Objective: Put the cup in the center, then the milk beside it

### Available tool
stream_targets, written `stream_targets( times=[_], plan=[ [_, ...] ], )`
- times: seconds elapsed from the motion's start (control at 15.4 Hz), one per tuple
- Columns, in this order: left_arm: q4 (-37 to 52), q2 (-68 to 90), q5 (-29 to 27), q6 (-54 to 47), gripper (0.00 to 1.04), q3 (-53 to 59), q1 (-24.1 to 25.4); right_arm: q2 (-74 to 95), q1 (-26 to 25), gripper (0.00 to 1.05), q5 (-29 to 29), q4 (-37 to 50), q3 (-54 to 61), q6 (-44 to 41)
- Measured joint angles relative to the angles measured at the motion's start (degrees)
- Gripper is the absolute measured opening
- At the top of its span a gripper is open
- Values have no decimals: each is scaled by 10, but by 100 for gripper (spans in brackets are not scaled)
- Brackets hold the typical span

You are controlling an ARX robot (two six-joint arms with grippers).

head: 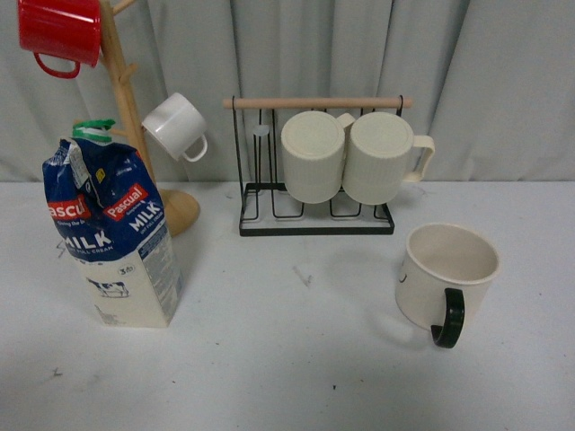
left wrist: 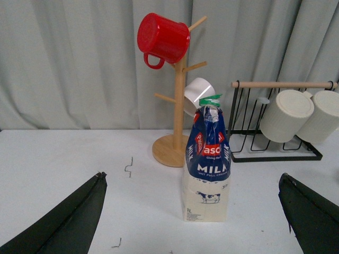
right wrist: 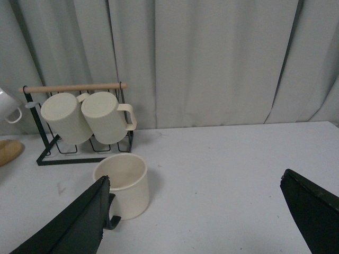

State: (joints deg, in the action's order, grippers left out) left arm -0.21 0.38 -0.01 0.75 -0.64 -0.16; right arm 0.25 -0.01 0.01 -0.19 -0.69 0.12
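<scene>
The cup (head: 445,274), smooth and cream with a black loop handle, stands upright at the right of the white table, handle toward me. It also shows in the right wrist view (right wrist: 124,185), just beyond my left finger (right wrist: 79,222). The milk (head: 112,238), a blue-and-white Pascual carton with a green cap, stands upright at the left. In the left wrist view the milk (left wrist: 207,164) stands ahead between my fingers. A small black mark (head: 304,276) shows on the center tabletop between the cup and the milk. My left gripper (left wrist: 192,176) and right gripper (right wrist: 195,175) are open and empty. Neither shows in the front view.
A wooden mug tree (head: 135,117) behind the milk holds a red mug (head: 61,31) and a small white mug (head: 175,126). A black wire rack (head: 314,211) at the back holds two ribbed cream mugs (head: 350,157). A grey curtain closes the back.
</scene>
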Motion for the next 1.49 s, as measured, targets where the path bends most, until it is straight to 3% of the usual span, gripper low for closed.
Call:
stream_targets(
  times=[1.23,1.3,1.49],
  plan=[
    [0,0,0,0,98,0,0,0,0,98,-1,-2,0,-1],
    [0,0,0,0,98,0,0,31,-16,98,-40,-40,-15,-18],
    [0,0,0,0,98,0,0,288,-23,98,-44,164,-84,-23]
  ],
)
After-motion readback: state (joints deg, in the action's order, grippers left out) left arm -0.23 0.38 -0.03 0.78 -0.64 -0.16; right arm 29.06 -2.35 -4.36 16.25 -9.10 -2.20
